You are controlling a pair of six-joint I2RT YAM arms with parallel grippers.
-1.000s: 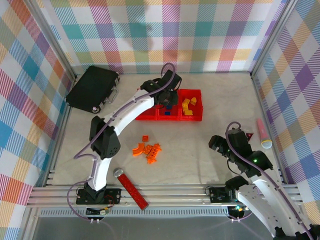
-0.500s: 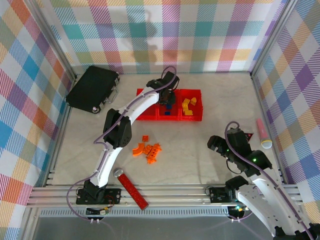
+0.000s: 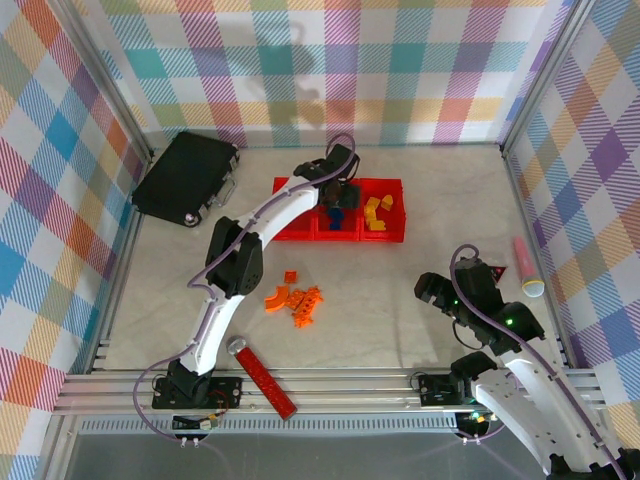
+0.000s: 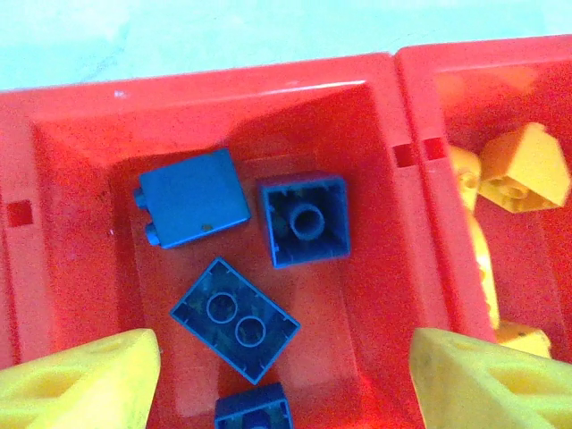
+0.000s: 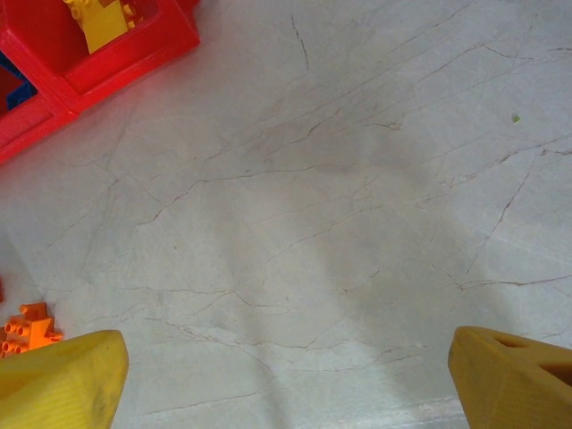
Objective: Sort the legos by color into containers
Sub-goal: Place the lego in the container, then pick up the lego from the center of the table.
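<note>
left gripper [image 4: 284,375] above the middle one of the red bins [image 4: 407,210], fingers spread wide, nothing between them. four blue bricks [image 4: 234,317] loose on that bin's floor, yellow bricks [image 4: 523,165] in the bin to its right. orange bricks [image 3: 295,300] heaped on the near side of the bins, heap running roughly along their row. right gripper [image 5: 286,380] wide and empty, nearer than the bins, past their right end; left arm probably the closer one.
</note>
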